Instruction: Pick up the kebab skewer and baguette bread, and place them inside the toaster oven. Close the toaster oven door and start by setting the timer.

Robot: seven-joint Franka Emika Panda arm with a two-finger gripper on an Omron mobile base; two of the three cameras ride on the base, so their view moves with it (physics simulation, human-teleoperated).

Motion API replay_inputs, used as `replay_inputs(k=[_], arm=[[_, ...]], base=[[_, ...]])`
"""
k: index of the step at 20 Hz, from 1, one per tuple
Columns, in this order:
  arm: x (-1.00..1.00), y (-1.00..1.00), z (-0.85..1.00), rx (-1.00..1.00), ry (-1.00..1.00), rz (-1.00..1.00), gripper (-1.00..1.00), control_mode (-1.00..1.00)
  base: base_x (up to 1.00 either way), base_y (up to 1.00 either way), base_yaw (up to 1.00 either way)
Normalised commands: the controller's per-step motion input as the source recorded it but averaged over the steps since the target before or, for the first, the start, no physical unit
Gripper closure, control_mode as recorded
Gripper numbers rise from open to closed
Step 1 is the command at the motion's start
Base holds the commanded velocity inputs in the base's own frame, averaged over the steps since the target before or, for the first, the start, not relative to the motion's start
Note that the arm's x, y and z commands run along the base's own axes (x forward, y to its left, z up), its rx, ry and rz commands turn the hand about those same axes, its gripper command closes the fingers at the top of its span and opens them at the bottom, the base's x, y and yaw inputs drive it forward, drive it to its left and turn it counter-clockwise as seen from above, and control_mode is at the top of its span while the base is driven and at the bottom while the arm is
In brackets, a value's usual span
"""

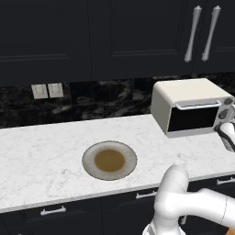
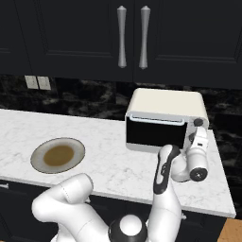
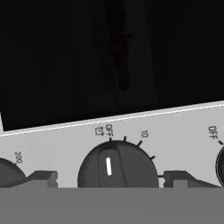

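Hand [image 3: 108,177] open astride timer knob [image 3: 117,165] at OFF, plate [image 1: 109,160] leftward

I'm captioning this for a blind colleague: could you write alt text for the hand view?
Close on the toaster oven's pale control panel, the open end effector straddles the middle timer knob, one dark fingertip on each side, the knob's white marker pointing at OFF. The dark glass toaster oven door lies beyond, with a faint reddish shape behind it.
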Motion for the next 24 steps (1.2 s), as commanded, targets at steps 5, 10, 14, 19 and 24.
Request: replay_inputs(k=[5, 10, 14, 19, 24], arm=[[0.00, 0.00, 0.00, 0.00, 0.00, -0.04, 1.00, -1.00], [0.00, 0.00, 0.00, 0.00, 0.00, -0.03, 1.00, -1.00], [-0.05, 0.00, 0.00, 0.02, 0.00, -0.04, 1.00, -1.00], [-0.16, 0.00, 0.04, 0.19, 0.03, -0.07, 1.00, -1.00], [-0.22, 0.00, 0.08, 0.30, 0.04, -0.09, 1.00, -1.00]], base=[[0.00, 0.00, 0.00], [0.00, 0.00, 0.00], [0.00, 0.00, 0.00], [0.00, 0.00, 0.00], [0.00, 0.00, 0.00]])
